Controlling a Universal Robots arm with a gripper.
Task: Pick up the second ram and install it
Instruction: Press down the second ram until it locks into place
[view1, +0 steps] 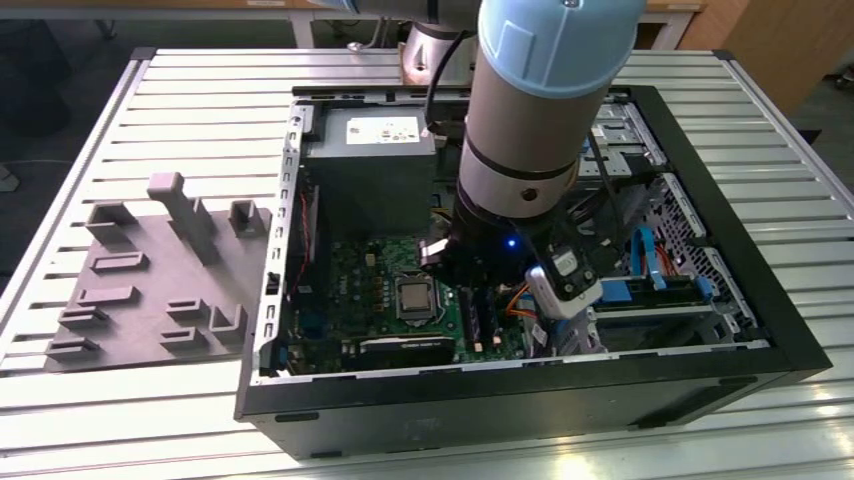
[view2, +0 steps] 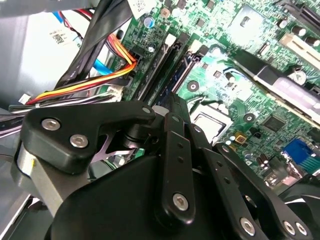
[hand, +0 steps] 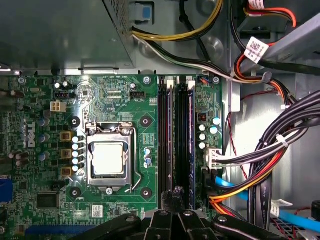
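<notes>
Exterior view: arm reaching into the open computer case (view1: 787, 350), gripper (view1: 470, 268) low over the motherboard (view1: 354, 275). First wrist view: second ram (hand: 177, 145) seated among the black slots; finger state cannot be told. Second wrist view: gripper linkage above those slots (view2: 167, 62).

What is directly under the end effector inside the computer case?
Under the end effector lie the motherboard's long black memory slots, beside the CPU socket. The slots' near ends are covered by the end effector, but the second ram can be seen seated.
</notes>
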